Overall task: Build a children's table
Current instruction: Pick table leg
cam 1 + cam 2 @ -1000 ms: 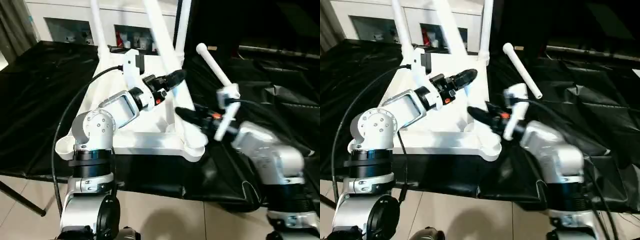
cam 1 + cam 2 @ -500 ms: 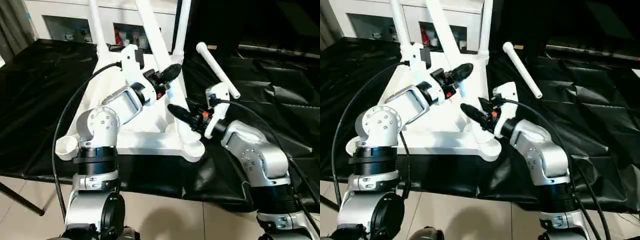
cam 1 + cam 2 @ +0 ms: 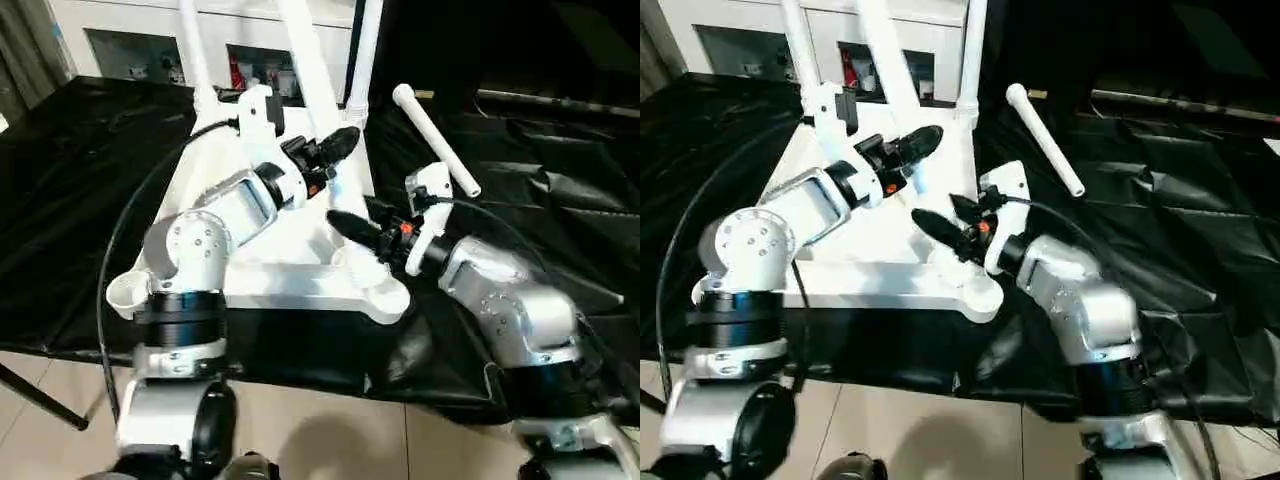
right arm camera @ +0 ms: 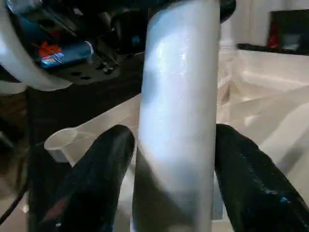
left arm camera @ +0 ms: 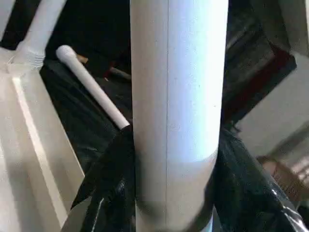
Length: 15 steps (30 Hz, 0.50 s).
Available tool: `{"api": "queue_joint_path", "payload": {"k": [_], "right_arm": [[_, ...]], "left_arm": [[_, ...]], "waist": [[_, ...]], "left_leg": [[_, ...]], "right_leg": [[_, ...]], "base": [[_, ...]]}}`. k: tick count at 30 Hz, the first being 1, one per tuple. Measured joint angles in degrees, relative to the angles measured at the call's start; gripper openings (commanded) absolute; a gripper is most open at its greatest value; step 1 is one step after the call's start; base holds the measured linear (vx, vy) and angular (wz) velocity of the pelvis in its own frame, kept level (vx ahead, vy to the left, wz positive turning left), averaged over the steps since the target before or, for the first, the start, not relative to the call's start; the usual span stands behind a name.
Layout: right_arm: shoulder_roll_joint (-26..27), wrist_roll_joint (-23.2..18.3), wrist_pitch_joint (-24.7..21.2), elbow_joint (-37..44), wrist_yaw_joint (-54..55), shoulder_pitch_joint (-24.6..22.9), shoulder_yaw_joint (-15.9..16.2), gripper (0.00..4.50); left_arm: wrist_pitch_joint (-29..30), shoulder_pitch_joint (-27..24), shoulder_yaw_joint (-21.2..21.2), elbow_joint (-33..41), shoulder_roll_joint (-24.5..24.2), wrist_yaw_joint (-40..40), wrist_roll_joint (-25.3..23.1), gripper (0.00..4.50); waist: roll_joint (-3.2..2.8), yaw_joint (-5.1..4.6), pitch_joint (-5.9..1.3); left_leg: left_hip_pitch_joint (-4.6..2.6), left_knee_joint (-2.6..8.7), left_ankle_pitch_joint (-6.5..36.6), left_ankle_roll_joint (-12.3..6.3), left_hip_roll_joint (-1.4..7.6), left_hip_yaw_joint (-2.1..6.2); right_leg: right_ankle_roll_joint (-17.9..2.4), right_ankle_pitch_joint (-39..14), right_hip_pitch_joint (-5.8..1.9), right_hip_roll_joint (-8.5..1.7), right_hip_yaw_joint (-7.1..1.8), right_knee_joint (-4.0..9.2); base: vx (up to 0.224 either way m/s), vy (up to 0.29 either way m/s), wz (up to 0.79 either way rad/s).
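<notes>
Black sheet (image 3: 80,190) covers work surface; white cabinet (image 3: 140,40) behind.

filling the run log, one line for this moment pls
left claw: shut on leg | right claw: open around same leg | spare leg: on cloth

White tabletop (image 3: 300,275) and legs (image 3: 432,138), black cloth (image 3: 80,180), black end effector fingers (image 4: 104,169)

White glass-door cabinet (image 3: 150,45) behind; beige tiled floor (image 3: 330,440).
</notes>
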<state>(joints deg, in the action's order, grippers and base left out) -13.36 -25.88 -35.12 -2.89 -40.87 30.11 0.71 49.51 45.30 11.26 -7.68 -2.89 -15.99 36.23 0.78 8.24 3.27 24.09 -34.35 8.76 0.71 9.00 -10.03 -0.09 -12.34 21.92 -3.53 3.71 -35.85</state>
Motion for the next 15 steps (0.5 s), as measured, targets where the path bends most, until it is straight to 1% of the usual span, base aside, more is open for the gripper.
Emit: {"api": "queue_joint_path", "payload": {"k": [1, 3, 4, 7, 9, 10, 12, 13, 15], "right_arm": [[-1.6, -1.6, -1.8, 0.0, -1.4, 1.3, -1.3, 3.20], [-3.9, -3.7, -3.9, 0.0, -3.5, 2.8, -3.0, 3.34], [-6.2, -5.1, -5.6, 0.0, -6.0, 3.6, -3.2, 3.36], [-9.4, -7.4, -8.8, -0.6, -10.3, 4.8, -3.9, 3.36], [-10.5, -8.4, -10.7, -1.3, -12.4, 5.7, -3.9, 3.36], [-11.4, -9.6, -12.4, -1.8, -14.1, 6.2, -3.8, 3.36], [-12.8, -10.8, -14.8, -2.0, -16.9, 6.2, -3.2, 3.36], [-13.6, -11.4, -16.0, -2.1, -18.5, 6.2, -2.2, 3.36], [-14.4, -12.0, -16.9, -2.0, -20.6, 6.2, -0.5, 3.36]], "left_arm": [[0.1, 0.1, -0.9, 0.0, -1.3, -2.1, 0.0, 1.84], [0.3, 0.3, -2.1, 0.0, -2.9, -5.0, 0.0, 1.84], [0.7, 0.6, -3.3, 0.0, -4.4, -7.8, 0.1, 1.84], [1.4, 1.8, -5.6, 0.0, -7.3, -13.5, 0.2, 1.84], [1.4, 2.5, -6.5, 0.0, -8.4, -16.4, 0.2, 1.84], [1.4, 3.0, -6.8, 0.0, -8.5, -17.9, 0.4, 1.84], [1.5, 3.7, -7.0, -0.1, -8.5, -20.0, 1.7, 1.84], [1.5, 4.2, -7.0, -0.1, -8.5, -21.3, 2.5, 1.84], [1.6, 5.0, -7.1, 0.0, -8.6, -22.9, 3.0, 1.84]], "waist": [[0.00, 0.03, 0.00], [0.00, 0.12, 0.00], [0.00, 0.11, 0.00], [0.00, 0.01, 0.00], [0.00, -0.02, 0.00], [0.00, -0.01, 0.00], [0.01, 0.05, 0.00], [0.02, 0.08, 0.00], [0.02, 0.06, 0.00]], "left_leg": [[0.00, -0.01, 0.0, 0.00, 0.00, 0.00], [-0.03, -0.01, 0.0, 0.00, 0.00, 0.00], [-0.03, -0.01, 0.0, 0.00, 0.00, -0.01], [-0.04, -0.06, 0.0, -0.01, 0.01, -0.01], [-0.05, -0.08, 0.0, -0.02, 0.01, -0.01], [-0.05, -0.11, 0.0, -0.02, 0.02, -0.01], [-0.05, -0.13, 0.0, -0.03, 0.02, -0.02], [-0.04, -0.14, 0.0, -0.05, 0.02, -0.03], [-0.05, -0.16, 0.0, -0.05, 0.02, -0.03]], "right_leg": [[0.0, 0.0, 0.01, 0.00, 0.00, -0.03], [0.0, 0.0, -0.02, 0.00, 0.01, -0.04], [0.0, 0.0, -0.01, 0.00, 0.00, -0.05], [0.0, 0.0, -0.01, 0.00, 0.00, -0.10], [0.0, 0.0, 0.00, 0.00, 0.00, -0.13], [0.0, 0.0, 0.00, 0.00, 0.00, -0.17], [0.0, 0.0, -0.01, 0.00, 0.00, -0.18], [0.0, 0.0, -0.01, 0.00, 0.00, -0.18], [0.0, 0.0, -0.02, -0.01, 0.00, -0.21]], "base": [[0.000, 0.000, 0.00], [0.000, 0.000, 0.00], [0.000, 0.000, 0.00], [0.000, 0.000, 0.00], [0.000, 0.000, 0.00], [0.000, 0.000, 0.00], [0.000, 0.000, 0.00], [0.000, 0.000, 0.00], [0.000, 0.000, 0.00]]}}
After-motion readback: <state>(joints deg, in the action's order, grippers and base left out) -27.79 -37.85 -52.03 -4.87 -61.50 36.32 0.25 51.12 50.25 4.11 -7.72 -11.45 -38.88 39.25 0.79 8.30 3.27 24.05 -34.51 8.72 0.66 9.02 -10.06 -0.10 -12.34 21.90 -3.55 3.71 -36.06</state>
